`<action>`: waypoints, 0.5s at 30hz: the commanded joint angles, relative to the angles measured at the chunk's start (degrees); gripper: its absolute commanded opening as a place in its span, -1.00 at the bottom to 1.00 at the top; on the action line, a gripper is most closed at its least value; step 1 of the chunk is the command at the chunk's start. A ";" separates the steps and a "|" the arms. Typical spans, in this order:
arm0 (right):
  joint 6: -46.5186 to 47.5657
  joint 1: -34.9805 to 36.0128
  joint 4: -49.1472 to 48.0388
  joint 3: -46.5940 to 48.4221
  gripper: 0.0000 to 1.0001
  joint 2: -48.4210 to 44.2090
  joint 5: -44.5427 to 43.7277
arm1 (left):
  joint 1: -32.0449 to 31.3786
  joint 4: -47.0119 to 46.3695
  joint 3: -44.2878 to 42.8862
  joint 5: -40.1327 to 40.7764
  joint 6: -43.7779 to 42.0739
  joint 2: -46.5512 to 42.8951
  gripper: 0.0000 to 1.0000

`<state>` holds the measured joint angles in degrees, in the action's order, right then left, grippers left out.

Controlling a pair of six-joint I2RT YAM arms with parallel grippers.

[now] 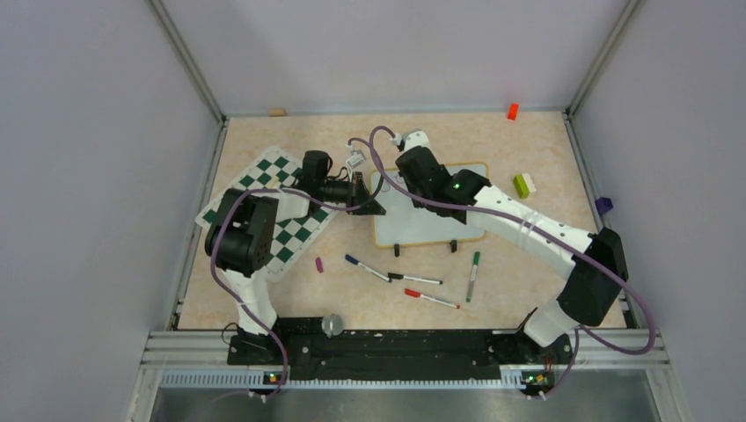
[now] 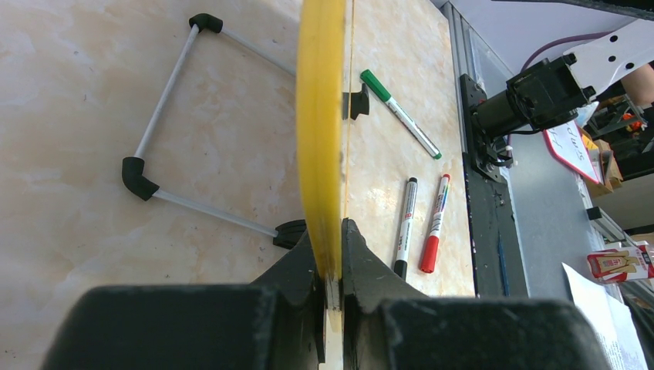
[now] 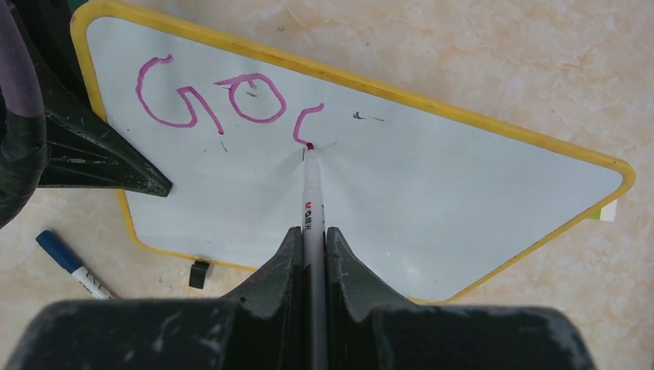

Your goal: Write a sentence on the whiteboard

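Beige and speckled, the surface (image 1: 537, 264) carries everything. Near its middle, a bit toward the far side, sits the whiteboard (image 1: 422, 227), white with a thin yellow rim. The left tool (image 2: 332, 250) is pinched tight on the board's left edge, so the board cannot slide. The right tool (image 3: 312, 239) is closed around a marker (image 3: 310, 185) and points it down at the board. The sentence (image 3: 258, 119) is only a start. I can read a purple "G", an "o" and the top curl of a third letter, all near the end that the left tool holds. The marker's tip touches the board at the bottom of that curl.

I think the job now is to finish this round letter. To do it well, the tip should press softly, just enough to leave a line. It should go round in one smooth loop that closes where it began. The letter should sit level with the "o" beside it and match its size without bumping into it. The left tool needs a firm grip so the board does not wiggle. Lots of white is free, so neat rows will leave room for more words.
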<state>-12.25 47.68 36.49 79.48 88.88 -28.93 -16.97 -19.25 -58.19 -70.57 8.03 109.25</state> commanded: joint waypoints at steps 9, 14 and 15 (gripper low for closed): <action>-0.41 -2.31 -0.32 2.89 -1.00 -0.27 -5.12 | -1.30 2.55 0.27 0.96 -4.35 -0.22 -1.00; -0.50 -2.38 -0.28 3.84 -1.00 0.31 -5.32 | -1.31 2.62 0.19 0.97 -4.43 -0.14 -1.00; -0.54 -2.39 -0.29 4.04 -1.00 0.37 -5.35 | -1.31 2.63 0.15 1.00 -4.42 -0.12 -1.00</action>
<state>-12.27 47.22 37.56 80.16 88.88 -30.13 -16.97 -19.22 -58.19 -70.57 8.01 109.25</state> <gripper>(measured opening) 0.091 0.088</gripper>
